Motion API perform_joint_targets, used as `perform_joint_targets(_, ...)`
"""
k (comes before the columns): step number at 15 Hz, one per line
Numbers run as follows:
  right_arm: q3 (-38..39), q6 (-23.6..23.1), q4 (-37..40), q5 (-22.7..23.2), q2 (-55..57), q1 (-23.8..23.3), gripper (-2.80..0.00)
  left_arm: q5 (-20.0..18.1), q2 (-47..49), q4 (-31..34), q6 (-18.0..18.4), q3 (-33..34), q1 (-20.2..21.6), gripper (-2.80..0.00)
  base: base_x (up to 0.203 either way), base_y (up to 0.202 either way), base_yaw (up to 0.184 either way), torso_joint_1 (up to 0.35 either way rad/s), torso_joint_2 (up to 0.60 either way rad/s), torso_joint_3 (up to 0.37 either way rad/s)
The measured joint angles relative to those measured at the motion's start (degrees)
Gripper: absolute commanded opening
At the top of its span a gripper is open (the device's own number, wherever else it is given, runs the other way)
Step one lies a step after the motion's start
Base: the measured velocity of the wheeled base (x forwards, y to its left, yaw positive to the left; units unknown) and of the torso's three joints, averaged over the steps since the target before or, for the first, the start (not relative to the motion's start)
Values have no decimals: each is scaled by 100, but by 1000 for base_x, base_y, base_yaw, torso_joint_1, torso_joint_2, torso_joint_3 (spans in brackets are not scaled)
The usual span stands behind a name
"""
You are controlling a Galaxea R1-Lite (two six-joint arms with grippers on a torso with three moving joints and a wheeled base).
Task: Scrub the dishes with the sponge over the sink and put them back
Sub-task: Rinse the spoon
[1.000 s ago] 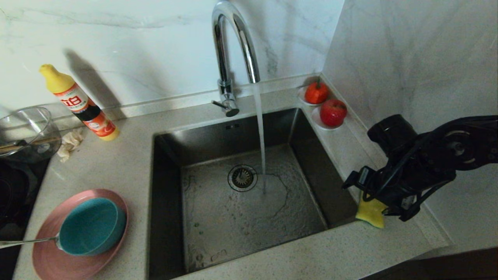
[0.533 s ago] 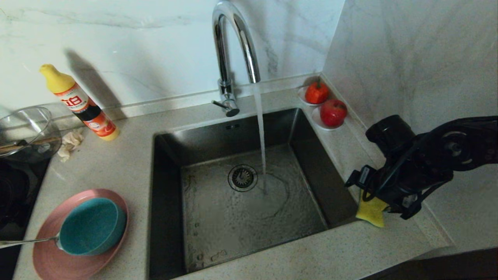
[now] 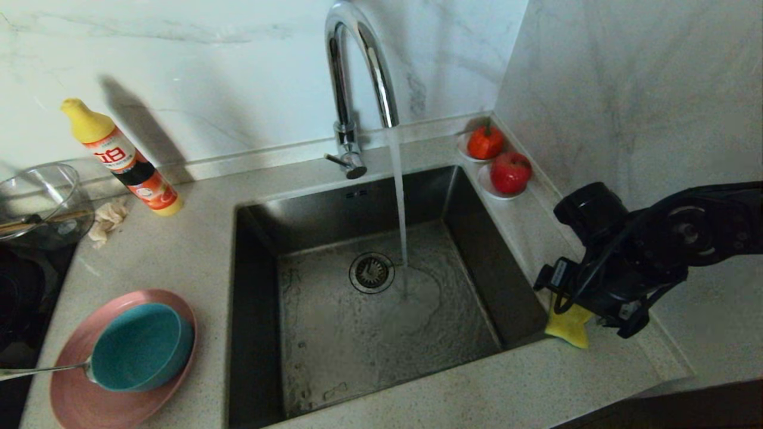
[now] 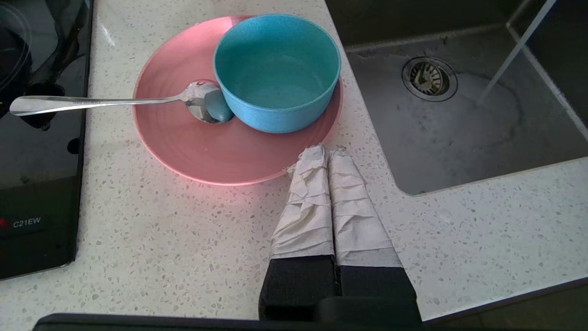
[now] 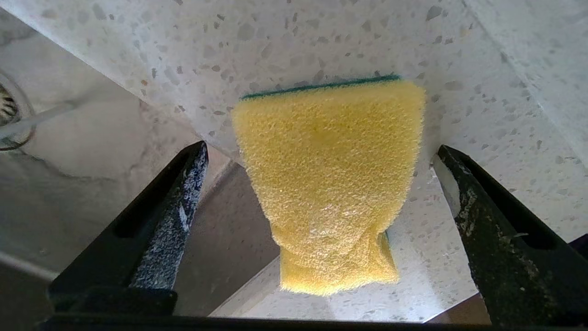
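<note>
right gripper: black two-finger right gripper (image 5: 317,184) poised over the counter at the sink's right front corner, jaws spread wide, one on each side of the sponge, neither touching it.
sponge: rectangular sponge (image 5: 328,179), yellow foam face up, dark green scouring pad underneath; lies on the speckled pale stone counter (image 3: 197,250) at the rim, one corner hanging over the basin; nothing holds it.
left gripper: left gripper (image 4: 327,154) with white-taped fingers, jaws pressed together, empty, idle above the counter just beside the plate.
dishes: wide round pink plate (image 4: 183,142) left of the sink, smaller teal-blue bowl (image 4: 275,73) sitting on it, thin silver metal spoon (image 4: 92,101) with its bowl end on the plate against the teal bowl, handle sticking out past the plate rim.
sink: square dark grey stainless-steel sink (image 3: 477,238), chrome gooseneck tap (image 3: 351,77) running, water landing beside the round drain strainer (image 3: 371,272).
step: grasp the sponge; no dish scrubbed yet, I'd say.
how to: lower until the tips bracket the foam sides, centre, close firmly; foam squashes, so grip low and deep. Watch the overhang, a nudge could tip it into the basin.
hidden: in the head view the arm covers most of the sponge and the fingertips; pad face barely visible; spoon handle end cut off at the frame edge.
</note>
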Motion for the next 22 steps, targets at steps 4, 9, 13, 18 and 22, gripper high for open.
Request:
perform_joint_targets(4, -34, 6, 174, -10, -20, 153, 0, -5, 0, 0, 0, 0, 0, -280, 0, 0, 0, 0, 0, 0)
perform_joint_targets(9, -124, 27, 440, -174, -67, 417, 0, -2, 0, 0, 0, 0, 0, -280, 0, 0, 0, 0, 0, 0)
perform_joint_targets(13, -158, 20, 422, -333, -56, 449, 0, -1, 0, -1, -2, 0, 0, -280, 0, 0, 0, 0, 0, 0)
perform_joint_targets(18, -238, 26, 413, -327, -5, 433, 0, -2, 0, 2, 0, 0, 0, -280, 0, 0, 0, 0, 0, 0)
perform_joint_targets(22, -266, 24, 412, -316, 17, 424, 0, -2, 0, 2, 0, 0, 0, -280, 0, 0, 0, 0, 0, 0)
